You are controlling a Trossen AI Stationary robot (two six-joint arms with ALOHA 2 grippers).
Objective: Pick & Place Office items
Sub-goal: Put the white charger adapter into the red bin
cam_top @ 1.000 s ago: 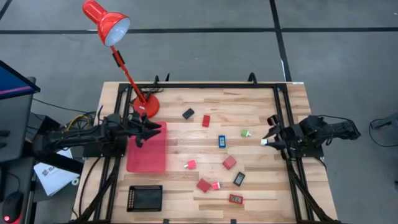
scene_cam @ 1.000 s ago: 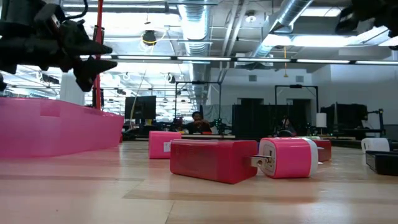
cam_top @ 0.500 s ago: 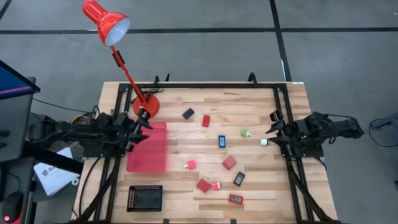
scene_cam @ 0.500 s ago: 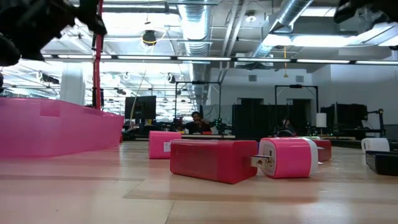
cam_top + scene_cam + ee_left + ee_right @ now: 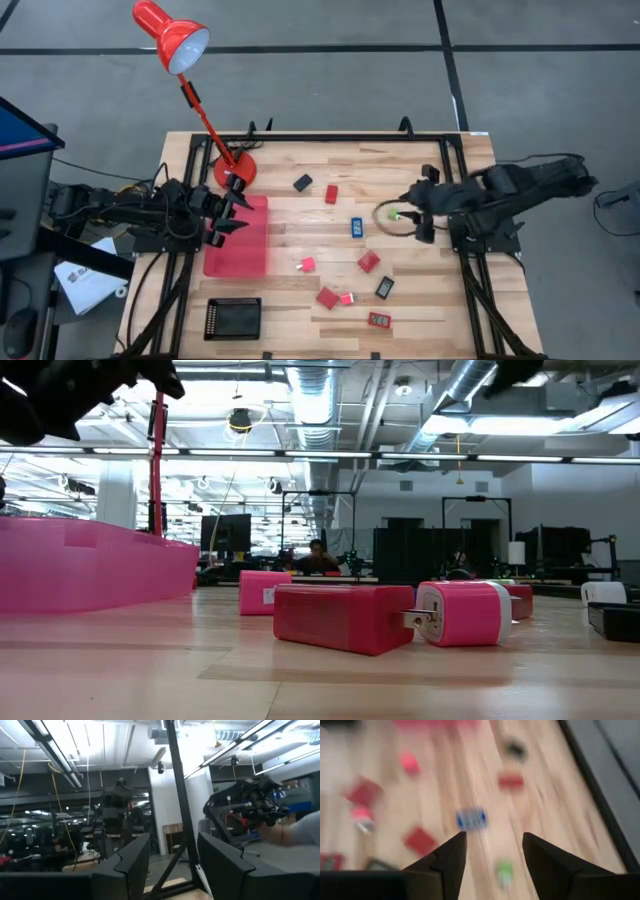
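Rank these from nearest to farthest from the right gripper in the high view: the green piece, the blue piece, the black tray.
1. Green piece: right beside the right gripper, by the table's right side.
2. Blue piece: mid-table, a little farther toward the left.
3. Black tray: far off in the near-left corner, below the red tray.

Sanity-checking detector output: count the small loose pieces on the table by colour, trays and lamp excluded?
red pieces: 4
pink pieces: 2
black pieces: 2
blue piece: 1
green piece: 1
Total: 10 visible from above; anything under the right arm can't be counted.
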